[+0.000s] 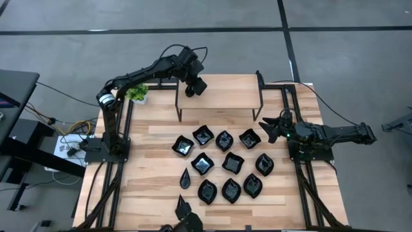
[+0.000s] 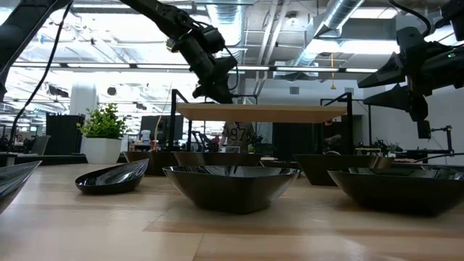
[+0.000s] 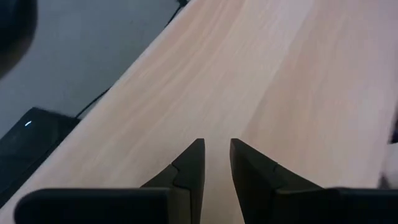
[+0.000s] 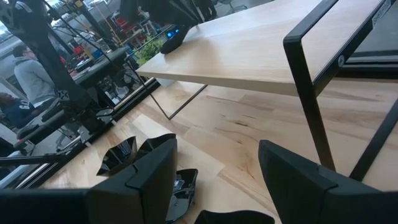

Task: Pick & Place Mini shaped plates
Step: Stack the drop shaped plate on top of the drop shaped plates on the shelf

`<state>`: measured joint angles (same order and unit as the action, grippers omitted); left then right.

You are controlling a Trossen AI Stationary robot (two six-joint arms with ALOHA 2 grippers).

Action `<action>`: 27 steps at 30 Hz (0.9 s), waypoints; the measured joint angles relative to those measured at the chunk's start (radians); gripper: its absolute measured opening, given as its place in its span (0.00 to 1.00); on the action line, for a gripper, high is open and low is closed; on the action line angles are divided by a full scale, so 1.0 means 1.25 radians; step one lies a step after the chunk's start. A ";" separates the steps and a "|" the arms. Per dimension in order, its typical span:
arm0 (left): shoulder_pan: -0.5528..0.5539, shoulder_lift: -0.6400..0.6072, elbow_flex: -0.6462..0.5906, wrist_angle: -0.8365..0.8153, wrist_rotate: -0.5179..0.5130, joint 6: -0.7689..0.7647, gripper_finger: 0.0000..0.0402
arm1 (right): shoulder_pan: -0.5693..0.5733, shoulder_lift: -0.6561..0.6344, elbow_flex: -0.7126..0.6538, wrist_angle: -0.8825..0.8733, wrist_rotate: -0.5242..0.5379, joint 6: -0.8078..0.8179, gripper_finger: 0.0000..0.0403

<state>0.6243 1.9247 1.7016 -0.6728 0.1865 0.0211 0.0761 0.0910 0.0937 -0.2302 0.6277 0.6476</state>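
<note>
**Black dishes spread below a raised shelf, both hands empty**

A pale wooden tabletop (image 1: 148, 183) sits on a grey floor, with a low wooden shelf (image 1: 222, 95) on black metal legs standing along its far edge and a small green plant (image 1: 137, 93) in a white pot at the shelf's left end. In the low view a busy workshop with ceiling ducts and lights fills the background.

The mini shaped plates (image 1: 223, 164) lie in a loose cluster on the tabletop in front of the shelf, none of them on it. Wavy-edged squares and leaf-like ovals make up most of the group; a slim teardrop (image 1: 185, 179) lies at its left side, and another dark plate (image 1: 183, 206) sits apart near the front edge.

The left hand (image 1: 196, 87) hangs over the left part of the shelf, just above its surface. Its fingers (image 3: 191, 163) are nearly together with a narrow gap, holding nothing.

The right hand (image 1: 269, 129) is at the right side of the tabletop, beside the shelf's right legs and near the closest plate (image 1: 250, 138). Its fingers (image 4: 155, 174) are spread wide apart and empty.
</note>
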 joint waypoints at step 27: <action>0.009 -0.033 0.002 -0.010 -0.067 0.005 0.19 | -0.001 0.000 0.000 0.000 0.000 0.000 0.55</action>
<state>0.6353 1.8834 1.7043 -0.6852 0.1031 0.0273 0.0753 0.0912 0.0937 -0.2302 0.6277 0.6473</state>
